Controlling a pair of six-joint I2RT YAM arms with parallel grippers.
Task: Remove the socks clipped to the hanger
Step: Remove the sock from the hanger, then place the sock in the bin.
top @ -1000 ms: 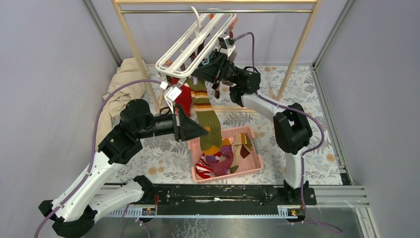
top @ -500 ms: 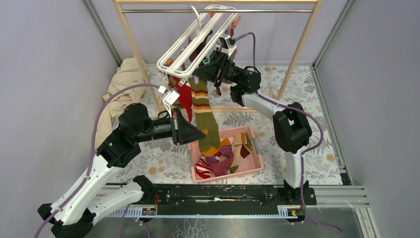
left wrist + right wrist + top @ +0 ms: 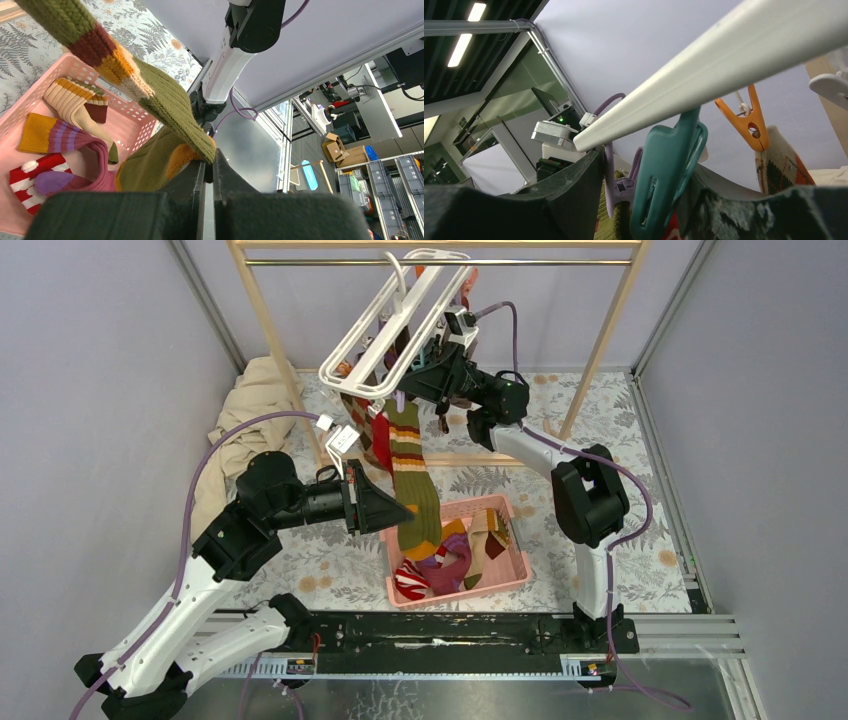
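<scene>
The white hanger (image 3: 400, 325) hangs tilted from the rail, with socks clipped under it. A long olive striped sock (image 3: 412, 475) hangs from its purple clip (image 3: 613, 180). My left gripper (image 3: 405, 510) is shut on the edge of this sock (image 3: 165, 105) near its foot, above the basket. My right gripper (image 3: 425, 370) is up under the hanger bar (image 3: 724, 65). Its fingers close round the purple clip and a teal clip (image 3: 669, 170), touching both. An orange clip (image 3: 749, 120) holds an argyle sock (image 3: 779, 170). A red sock (image 3: 380, 440) hangs behind the olive one.
A pink basket (image 3: 508, 562) below holds several loose socks (image 3: 440, 565), also seen in the left wrist view (image 3: 65, 150). The tall wooden rail frame (image 3: 268, 330) stands around the hanger. A beige cloth (image 3: 250, 410) lies at the back left.
My left gripper has barely moved with the olive sock, which hangs much as before. The hanger has tilted steeper, and my right gripper has stayed at about the same height.
</scene>
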